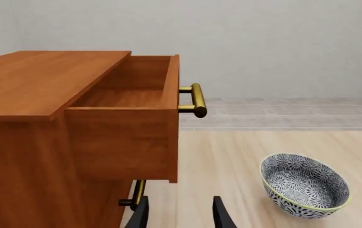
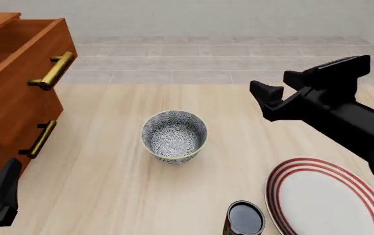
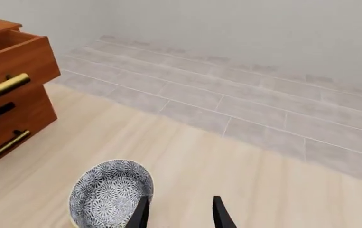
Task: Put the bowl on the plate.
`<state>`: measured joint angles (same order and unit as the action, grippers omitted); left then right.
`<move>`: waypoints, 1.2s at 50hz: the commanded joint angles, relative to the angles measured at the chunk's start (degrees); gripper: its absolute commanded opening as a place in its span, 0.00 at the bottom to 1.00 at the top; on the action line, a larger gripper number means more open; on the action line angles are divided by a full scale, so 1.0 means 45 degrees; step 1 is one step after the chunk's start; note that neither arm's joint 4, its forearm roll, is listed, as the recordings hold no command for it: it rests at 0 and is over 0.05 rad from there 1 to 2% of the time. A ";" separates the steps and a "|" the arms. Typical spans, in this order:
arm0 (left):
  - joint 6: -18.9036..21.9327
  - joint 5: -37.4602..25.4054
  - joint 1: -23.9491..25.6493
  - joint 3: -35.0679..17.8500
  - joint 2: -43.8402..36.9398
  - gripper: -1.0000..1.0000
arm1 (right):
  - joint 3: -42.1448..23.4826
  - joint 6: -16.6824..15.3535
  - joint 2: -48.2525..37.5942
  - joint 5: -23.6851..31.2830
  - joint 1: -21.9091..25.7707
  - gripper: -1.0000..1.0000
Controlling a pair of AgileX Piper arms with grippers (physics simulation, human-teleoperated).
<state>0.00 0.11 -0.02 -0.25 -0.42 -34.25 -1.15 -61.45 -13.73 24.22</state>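
The bowl stands upright on the surface, just beside the right claw, whose two fingers are apart. A wooden cabinet with a drawer pulled out stands farther off.

Both arms are matte black all over, with no markings, cables or screws to be seen. In the front view the right arm is a thick, blocky limb with faceted, angular housings; a flat rectangular block sits on top near its far end, and the right gripper ends it in short, chunky wedge-shaped fingers. Only a dark angular piece of the left arm shows there, at the lower left corner. In each wrist view two slim black fingers rise from the edge, tapered and slightly slanted, with a gap between them.
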 commanded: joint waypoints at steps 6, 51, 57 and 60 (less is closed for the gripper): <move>0.0000 0.0000 0.0000 0.0000 -0.0001 1.00 | -0.1884 0.0468 -0.2395 0.0919 0.1302 1.00; 0.0001 0.0000 0.0000 0.0000 -0.0001 1.00 | -0.6098 0.1689 -0.7796 0.4223 0.1615 1.00; 0.0000 0.0000 -0.0001 0.0000 0.0002 1.00 | -0.6697 0.1839 -0.8616 0.4642 0.1492 1.00; -0.0001 0.0000 -0.0004 0.0000 -0.0001 1.00 | -0.6840 0.2011 -0.8933 0.4731 0.1574 1.00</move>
<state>0.00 0.11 -0.02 -0.25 -0.43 -61.21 6.41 -96.36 4.82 31.63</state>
